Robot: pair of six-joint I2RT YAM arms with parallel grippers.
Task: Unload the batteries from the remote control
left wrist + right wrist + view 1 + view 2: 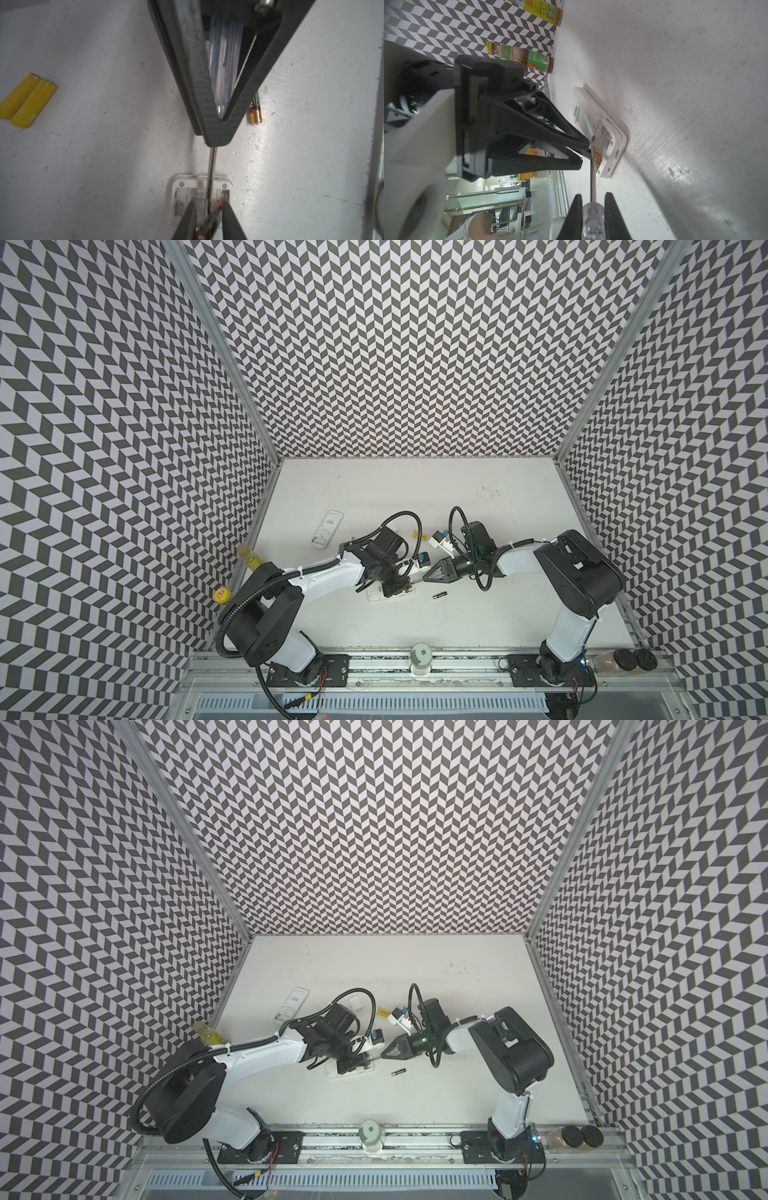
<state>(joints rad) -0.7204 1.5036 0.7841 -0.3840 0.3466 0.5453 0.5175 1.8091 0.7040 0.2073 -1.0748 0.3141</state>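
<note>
Left wrist view, black battery (208, 223) pinched in left tool (208, 203)

Bright and even from overhead in both top views, with faint soft shadows on the table (415, 489) around the remote (376, 594). Warped toward the picture edges, bending the walls (104, 448). Dimmer and greyer in the wrist views: white glare on the table just beside the remote, grey shade elsewhere around it. Blurred close to the lens at the screwdriver handle (592, 218) and the left arm (415, 145).

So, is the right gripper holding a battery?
No, the right gripper grips the screwdriver by its clear handle.
</note>
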